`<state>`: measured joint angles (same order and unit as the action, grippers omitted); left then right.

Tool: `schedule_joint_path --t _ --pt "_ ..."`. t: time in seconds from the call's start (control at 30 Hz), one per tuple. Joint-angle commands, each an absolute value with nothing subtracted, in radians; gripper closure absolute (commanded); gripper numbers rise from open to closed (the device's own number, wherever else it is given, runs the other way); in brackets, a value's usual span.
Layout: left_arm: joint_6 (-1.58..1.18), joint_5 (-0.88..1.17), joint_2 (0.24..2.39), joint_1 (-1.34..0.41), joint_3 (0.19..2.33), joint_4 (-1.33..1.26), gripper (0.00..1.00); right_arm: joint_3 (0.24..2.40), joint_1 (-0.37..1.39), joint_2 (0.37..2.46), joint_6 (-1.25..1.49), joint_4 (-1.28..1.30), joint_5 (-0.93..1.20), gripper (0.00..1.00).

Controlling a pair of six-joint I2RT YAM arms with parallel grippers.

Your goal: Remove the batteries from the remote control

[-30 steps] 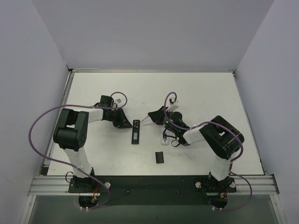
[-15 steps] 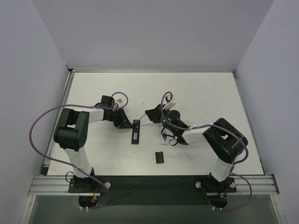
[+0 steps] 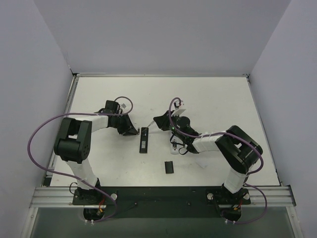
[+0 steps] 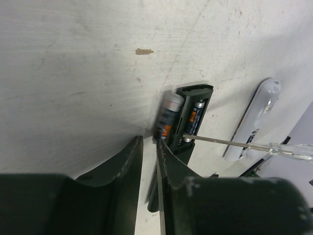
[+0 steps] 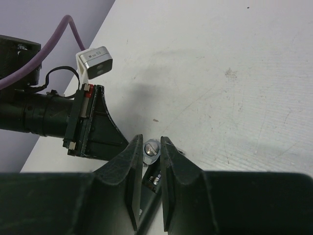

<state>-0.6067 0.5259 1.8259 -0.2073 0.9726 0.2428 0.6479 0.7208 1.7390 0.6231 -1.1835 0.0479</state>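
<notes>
Both grippers are crowding the open black remote (image 3: 143, 140) on the counter (image 3: 208, 94).
From above, the left gripper (image 3: 132, 132) is sitting just left of the remote's far end; the right gripper (image 3: 157, 122) is clamping a screwdriver (image 3: 150, 125) aimed at it; the left wrist view is showing fingers (image 4: 168, 166) narrowly parted, gripping nothing, a grey-capped battery (image 4: 167, 116) lying along the compartment's (image 4: 195, 90) left rim, a second battery (image 4: 193, 119) seated inside, the screwdriver tip meeting its near end; the right wrist view is showing fingers nearly together above the remote.
</notes>
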Motion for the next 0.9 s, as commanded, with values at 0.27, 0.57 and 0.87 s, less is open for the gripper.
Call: schedule_joint_path --t 0.27,0.57,0.87 --pt "-0.568 0.298 1.707 -0.173 1.005 0.324 0.64 0.733 0.716 1.744 0.586 -1.201 0.046 1.0" --pt "-0.549 0.345 1.707 -0.133 0.996 0.293 0.64 0.715 0.721 1.671 0.554 -1.122 0.02 1.0" --pt "-0.541 0.486 1.674 -0.199 0.986 0.203 0.68 0.79 0.785 1.545 0.35 -0.807 -0.107 1.0"
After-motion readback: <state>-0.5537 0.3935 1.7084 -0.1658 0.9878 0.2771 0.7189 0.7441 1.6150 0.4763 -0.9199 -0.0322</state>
